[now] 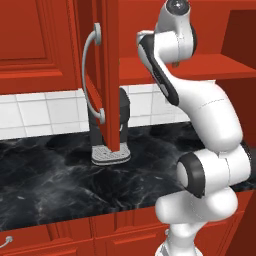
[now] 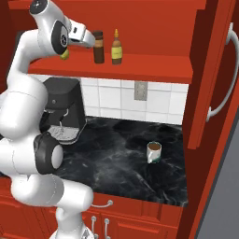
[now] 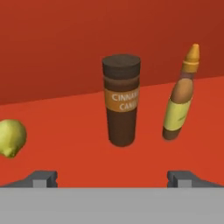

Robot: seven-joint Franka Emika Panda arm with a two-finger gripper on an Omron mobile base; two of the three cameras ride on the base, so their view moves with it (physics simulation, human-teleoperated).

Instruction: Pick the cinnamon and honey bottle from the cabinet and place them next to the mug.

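The cinnamon (image 3: 121,100), a stout dark brown jar with a darker cap, stands upright on the red shelf (image 3: 65,131) of the cabinet (image 2: 140,65). Just to its right is the honey bottle (image 3: 180,103), slim and amber with a pointed orange top. From the right base camera, the cinnamon (image 2: 98,46) and the honey bottle (image 2: 116,48) stand side by side. My gripper (image 3: 113,177) is open, level with the jar and a little short of it, with nothing between its fingers. Its place in the right base view is just left of the jar, gripper (image 2: 89,40). The mug (image 2: 153,152) sits on the dark counter below.
A lemon (image 3: 11,138) lies on the shelf left of the jar. A black coffee machine (image 2: 63,109) stands on the marble counter (image 2: 116,158) under the shelf. The open cabinet door (image 2: 210,93) with its curved grey handle (image 2: 224,70) hangs at the right.
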